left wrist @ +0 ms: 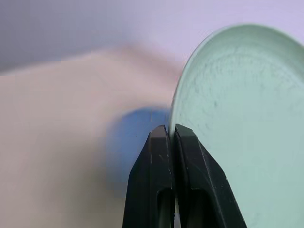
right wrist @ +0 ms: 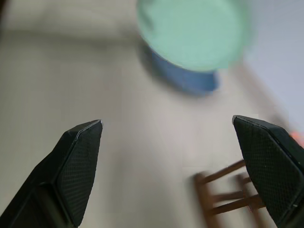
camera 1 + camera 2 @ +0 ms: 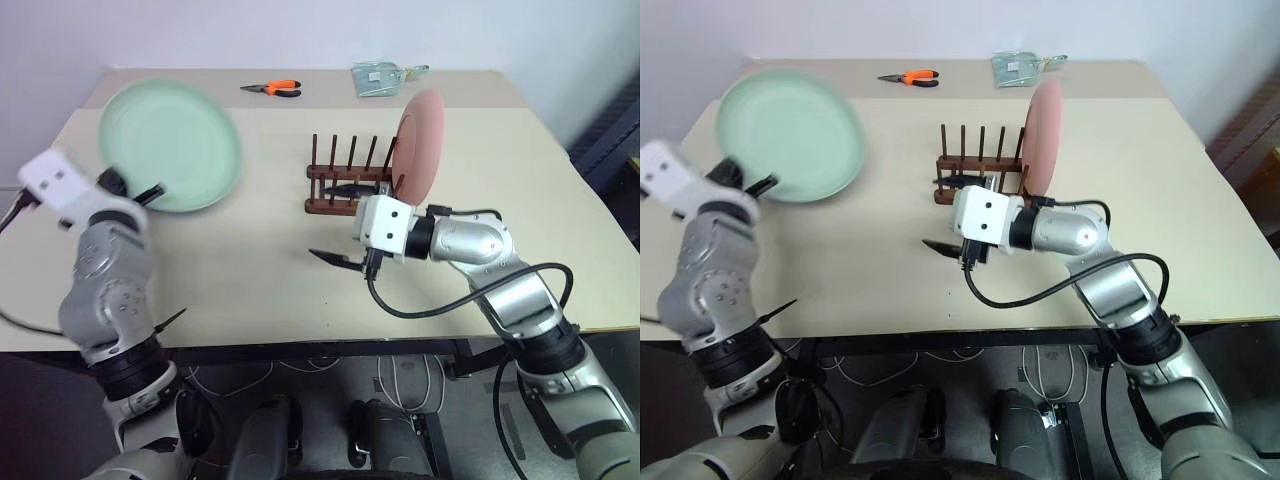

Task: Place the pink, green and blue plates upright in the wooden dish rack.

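Desk (image 3: 250, 260) carrying everything. Green plate (image 3: 170, 145) sitting clamped at its rim in left end effector (image 3: 148, 195), blue plate (image 2: 190, 80) beneath it. Right end effector (image 3: 345, 225) hanging with fingers apart, wooden dish rack (image 3: 345, 185) with upright pink plate (image 3: 420, 145) just beyond it.

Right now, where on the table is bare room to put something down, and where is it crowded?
Free: the wide strip of table along the near edge, and the middle between the lifted green plate and the wooden dish rack. Crowded: around the rack, where the pink plate stands and the open right hand hovers. The far edge holds pliers and a packet.
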Robot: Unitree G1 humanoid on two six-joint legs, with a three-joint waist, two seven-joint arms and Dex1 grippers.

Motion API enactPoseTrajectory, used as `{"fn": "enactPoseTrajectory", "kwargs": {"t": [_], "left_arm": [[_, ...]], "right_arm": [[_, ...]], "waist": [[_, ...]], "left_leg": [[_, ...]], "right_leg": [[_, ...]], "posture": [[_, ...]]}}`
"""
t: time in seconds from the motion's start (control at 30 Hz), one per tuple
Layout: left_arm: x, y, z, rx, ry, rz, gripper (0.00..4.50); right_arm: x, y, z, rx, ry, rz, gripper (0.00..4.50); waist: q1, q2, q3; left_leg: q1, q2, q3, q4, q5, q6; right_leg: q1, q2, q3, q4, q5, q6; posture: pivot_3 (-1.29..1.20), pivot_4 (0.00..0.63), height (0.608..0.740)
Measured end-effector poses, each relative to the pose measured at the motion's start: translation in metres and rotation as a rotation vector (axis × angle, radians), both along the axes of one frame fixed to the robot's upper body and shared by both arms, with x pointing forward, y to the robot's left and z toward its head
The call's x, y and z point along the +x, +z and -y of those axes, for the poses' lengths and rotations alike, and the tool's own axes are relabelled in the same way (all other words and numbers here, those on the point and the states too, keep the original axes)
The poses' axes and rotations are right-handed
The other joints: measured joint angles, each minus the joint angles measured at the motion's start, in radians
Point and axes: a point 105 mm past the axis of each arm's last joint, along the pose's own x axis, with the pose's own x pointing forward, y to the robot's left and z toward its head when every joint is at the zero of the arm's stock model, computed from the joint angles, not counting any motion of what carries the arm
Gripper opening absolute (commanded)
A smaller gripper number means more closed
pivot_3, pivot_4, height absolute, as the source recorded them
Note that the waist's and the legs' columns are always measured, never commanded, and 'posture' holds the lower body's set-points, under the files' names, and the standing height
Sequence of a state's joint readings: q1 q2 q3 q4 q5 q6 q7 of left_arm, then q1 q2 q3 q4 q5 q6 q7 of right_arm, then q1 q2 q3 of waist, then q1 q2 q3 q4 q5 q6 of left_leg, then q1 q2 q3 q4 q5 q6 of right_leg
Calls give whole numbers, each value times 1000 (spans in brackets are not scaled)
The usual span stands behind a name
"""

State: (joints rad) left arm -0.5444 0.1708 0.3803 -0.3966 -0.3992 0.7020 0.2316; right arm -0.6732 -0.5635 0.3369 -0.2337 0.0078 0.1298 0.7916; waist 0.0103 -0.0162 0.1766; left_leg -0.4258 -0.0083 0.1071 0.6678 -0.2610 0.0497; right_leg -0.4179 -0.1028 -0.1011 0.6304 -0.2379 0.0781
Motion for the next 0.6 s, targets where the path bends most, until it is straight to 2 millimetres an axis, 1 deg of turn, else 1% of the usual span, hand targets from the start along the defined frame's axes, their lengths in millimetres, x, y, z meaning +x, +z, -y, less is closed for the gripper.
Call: {"fn": "enactPoseTrajectory", "kwargs": {"t": [0.03,0.07,0.13,0.2,0.27,0.3,0.33,0.4,0.47,0.6], "left_arm": [[3,4,19,21,-62,8,25],[4,5,33,33,-107,10,25],[6,5,53,29,-167,0,25],[6,7,74,9,-234,-10,25],[4,12,92,-10,-295,-4,25],[3,14,97,-16,-312,-2,25],[1,17,105,-37,-342,4,2],[-2,19,111,-41,-363,8,0],[-2,18,112,-21,-367,-6,0],[-1,16,107,-30,-349,-24,0]], "right_arm": [[3,0,-2,-21,3,39,4500],[5,-2,-4,-40,2,66,4500],[13,-8,-4,-88,-11,118,4500],[26,-12,-1,-135,-49,182,4500],[35,-10,-1,-160,-68,242,4500],[37,-10,-1,-167,-71,261,4500],[41,-10,0,-185,-77,294,4241],[45,-13,1,-204,-87,322,3648],[48,-15,3,-215,-100,342,2626],[50,-12,3,-210,-113,399,600]], "waist": [[-1,0,0],[-2,0,0],[-7,0,0],[-7,0,0],[-7,0,0],[-7,0,0],[-6,0,0],[-6,0,0],[-7,0,1],[-7,0,1]], "left_leg": [[0,0,0,0,0,0],[0,0,0,0,0,0],[0,0,0,0,1,0],[0,1,0,0,1,0],[0,1,0,0,1,0],[0,1,0,0,1,0],[0,1,0,0,1,0],[0,1,0,0,1,0],[0,1,0,0,1,0],[0,1,0,0,1,-1]], "right_leg": [[0,0,0,0,0,0],[0,0,0,0,0,0],[0,1,0,0,0,0],[0,1,0,0,0,0],[0,1,0,0,0,0],[0,1,0,0,0,0],[0,1,0,0,0,0],[0,1,0,0,0,0],[0,1,0,0,0,0],[0,1,0,0,0,0]], "posture": [[0,150,740],[0,150,740],[0,150,740],[0,150,740],[0,150,740],[0,150,740],[0,150,740],[0,150,740],[0,150,740],[0,150,740]]}}
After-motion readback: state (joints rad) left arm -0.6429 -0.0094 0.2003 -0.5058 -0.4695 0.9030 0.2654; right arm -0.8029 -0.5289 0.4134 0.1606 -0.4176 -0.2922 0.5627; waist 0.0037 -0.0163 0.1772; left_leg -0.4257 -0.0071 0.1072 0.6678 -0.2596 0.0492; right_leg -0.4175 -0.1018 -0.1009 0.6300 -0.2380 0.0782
